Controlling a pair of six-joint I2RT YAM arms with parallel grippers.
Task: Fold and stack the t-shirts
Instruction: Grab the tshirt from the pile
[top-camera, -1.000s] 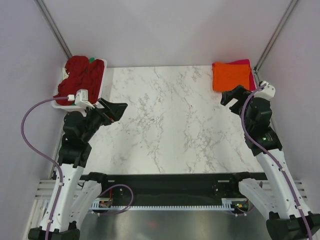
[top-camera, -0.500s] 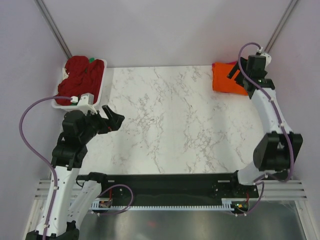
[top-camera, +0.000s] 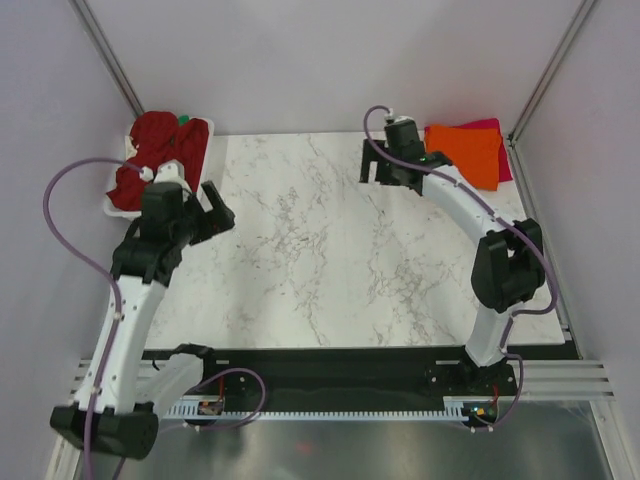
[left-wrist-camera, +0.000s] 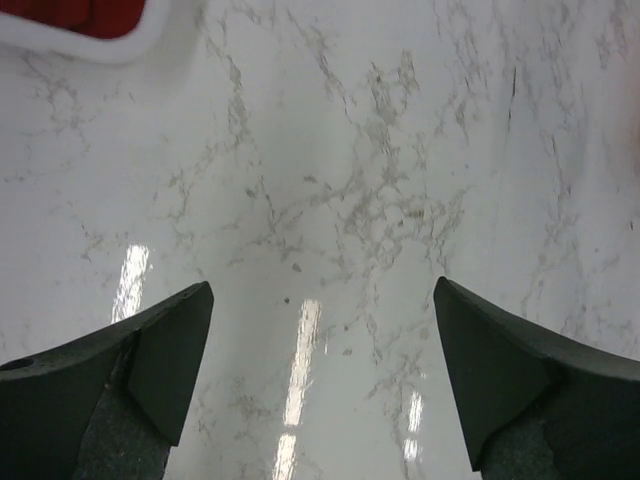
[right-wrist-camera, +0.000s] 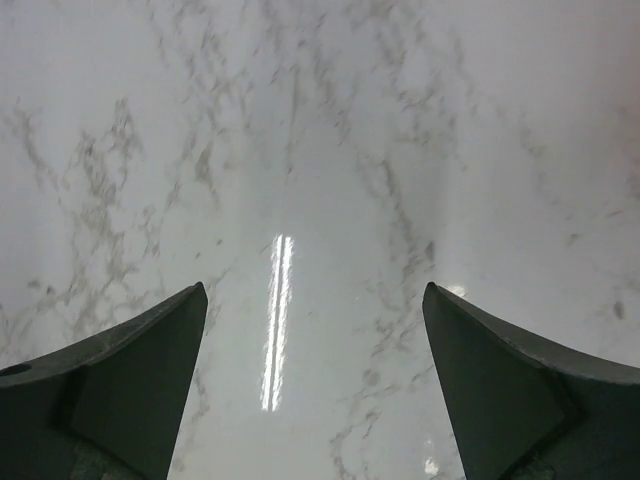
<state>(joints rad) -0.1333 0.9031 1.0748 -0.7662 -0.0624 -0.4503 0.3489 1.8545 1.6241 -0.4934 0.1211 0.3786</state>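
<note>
Top external: basket (top-camera: 208, 142) in the worktop's (top-camera: 330, 270) far left corner holds heaped dark red shirts (top-camera: 150, 150), with a green bit (top-camera: 183, 120) on top.
Far right corner: orange shirt (top-camera: 468, 152) lies folded on a magenta shirt (top-camera: 490, 125).
Left tool (top-camera: 218, 205): jaws wide, holding nothing, just beside the basket.
Right tool (top-camera: 385, 165): jaws wide, holding nothing, over marble just left of the orange shirt.
Edges: walls (top-camera: 60, 200) flank both sides.
</note>
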